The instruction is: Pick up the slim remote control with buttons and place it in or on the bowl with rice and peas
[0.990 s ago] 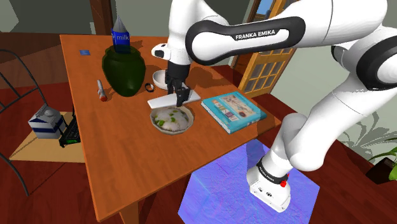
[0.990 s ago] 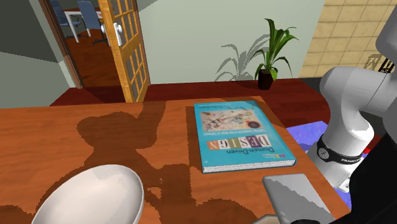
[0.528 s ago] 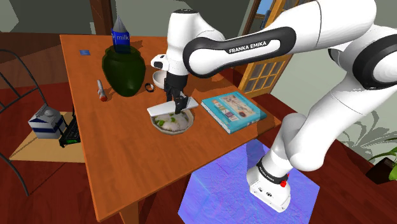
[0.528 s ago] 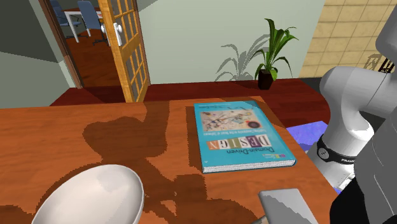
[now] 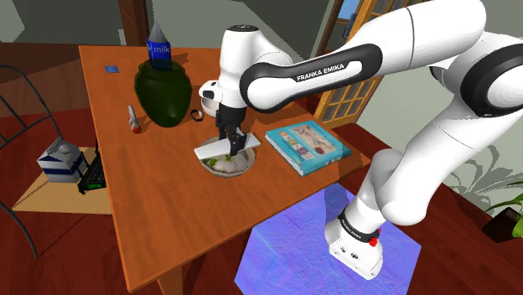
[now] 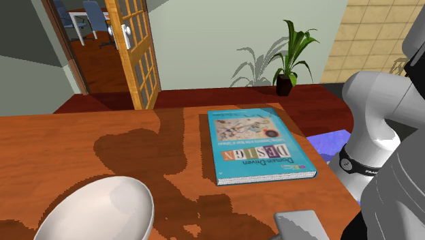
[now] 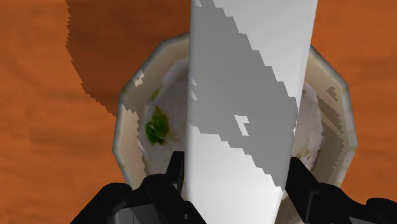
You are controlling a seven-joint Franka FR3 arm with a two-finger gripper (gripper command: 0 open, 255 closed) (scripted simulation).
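**Lettering**
- Arm, white with dark joints: "FRANKA EMIKA" in white on the black band of the forearm. In the second exterior view the black collar near its base carries letters beginning "FRAN"; the rest is cut off.
- Carton, blue with a pointed top: "milk" in white. It stands behind the dark green vase, at the far side of the table.
- Book, teal cover: "DESIGN" in large letters, upside down in the second exterior view. A smaller line next to it is too small to read with certainty. It lies flat near the table's edge.

**Task items**
- Remote: drawn as a plain pale grey slab with no buttons visible. It is pinched across its width by the tool and juts forward from between the fingers.
- Tool: black, with one finger pressed against each long side of the remote.
- Bowl: pale rim, white rice and a green patch inside. It sits on the table directly beneath the remote, which spans it from rim to rim. Whether the remote touches the rice cannot be told.

**Position on the table**
- In the shoulder view the remote slants over the bowl, between the vase and the book.
- In the second exterior view one grey end of the remote shows at the bottom edge, near the book.

**Other**
- Plain white bowl, on the table.
- Potted plant, on the floor by the wall.
- Wooden glazed door.
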